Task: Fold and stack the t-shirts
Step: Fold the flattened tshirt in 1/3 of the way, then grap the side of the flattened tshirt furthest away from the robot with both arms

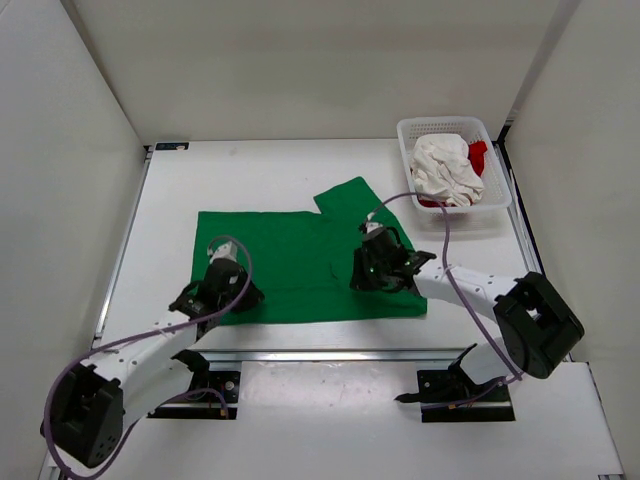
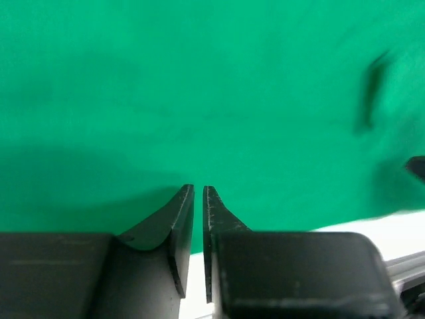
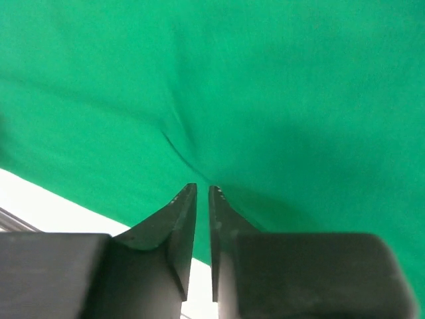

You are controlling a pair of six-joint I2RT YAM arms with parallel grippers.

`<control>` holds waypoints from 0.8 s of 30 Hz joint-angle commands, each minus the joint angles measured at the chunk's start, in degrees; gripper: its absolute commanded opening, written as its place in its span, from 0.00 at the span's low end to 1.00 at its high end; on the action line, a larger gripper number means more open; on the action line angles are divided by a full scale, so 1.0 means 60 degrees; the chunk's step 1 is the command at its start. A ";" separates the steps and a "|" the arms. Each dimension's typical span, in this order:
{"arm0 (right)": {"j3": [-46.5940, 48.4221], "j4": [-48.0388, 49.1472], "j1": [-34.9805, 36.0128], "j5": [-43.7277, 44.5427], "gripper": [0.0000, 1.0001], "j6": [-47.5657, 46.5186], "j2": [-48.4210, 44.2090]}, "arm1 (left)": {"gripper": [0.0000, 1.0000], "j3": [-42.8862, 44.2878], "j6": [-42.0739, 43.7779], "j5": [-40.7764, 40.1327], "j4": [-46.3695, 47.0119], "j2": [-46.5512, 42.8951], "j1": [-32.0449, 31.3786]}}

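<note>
While the green t-shirt [image 1: 290,265] is lying flat and smooth on the white table [image 1: 260,170], your right gripper [image 3: 202,189] is nearly closed just over its soft cloth, with nothing between the tips. Your left gripper [image 2: 198,189] is moving slightly open above the near hem. The white t-shirt [image 1: 442,170] and red t-shirt [image 1: 478,155] are lying crumpled in the mesh basket [image 1: 465,212].

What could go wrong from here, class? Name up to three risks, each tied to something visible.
1. The right end effector is over the green t-shirt, no cloth between its tips; gripping may bunch it.
2. The left end effector, nearly closed at the shirt's near edge, shows no clear hold; that side may slip and fold skewed.
3. The sleeve lies spread toward the basket and could trail outside the fold.
</note>
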 commanded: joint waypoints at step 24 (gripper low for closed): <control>-0.1294 0.2438 0.0206 -0.1567 0.01 -0.0497 -0.1449 | 0.35 0.8709 0.1229 -0.0194 -0.0284 0.9212 0.5814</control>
